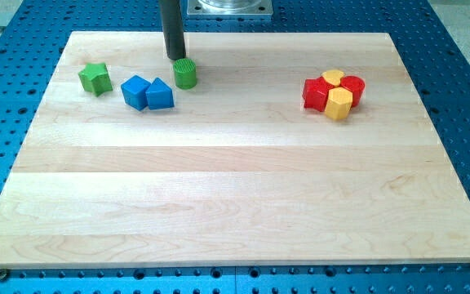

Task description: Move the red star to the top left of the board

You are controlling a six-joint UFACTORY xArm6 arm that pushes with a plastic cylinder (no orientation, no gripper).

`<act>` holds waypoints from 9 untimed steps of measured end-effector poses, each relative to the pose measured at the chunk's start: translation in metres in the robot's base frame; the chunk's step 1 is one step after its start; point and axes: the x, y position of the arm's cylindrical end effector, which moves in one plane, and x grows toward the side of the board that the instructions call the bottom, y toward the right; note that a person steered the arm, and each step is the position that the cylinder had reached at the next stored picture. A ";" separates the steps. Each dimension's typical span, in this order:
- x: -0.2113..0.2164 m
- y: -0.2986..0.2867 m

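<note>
My tip (175, 57) has no pincer; far left, touching the green cylinder (185, 73). Pushing the red star (316, 92) may drag the touching yellow blocks (339, 103).

Board (235, 188): pale wood with faint lengthwise grain bands, on a blue perforated table (463, 98). Blocks: green star (95, 78), green cylinder (185, 73), two blue blocks (135, 91) (160, 95), two red blocks (316, 92) (353, 85), yellow hexagonal block (339, 104), smaller yellow block (331, 77). Rod is dark grey, my tip (175, 58) included.
</note>
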 end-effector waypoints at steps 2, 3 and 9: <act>0.029 0.059; 0.075 0.130; 0.143 0.221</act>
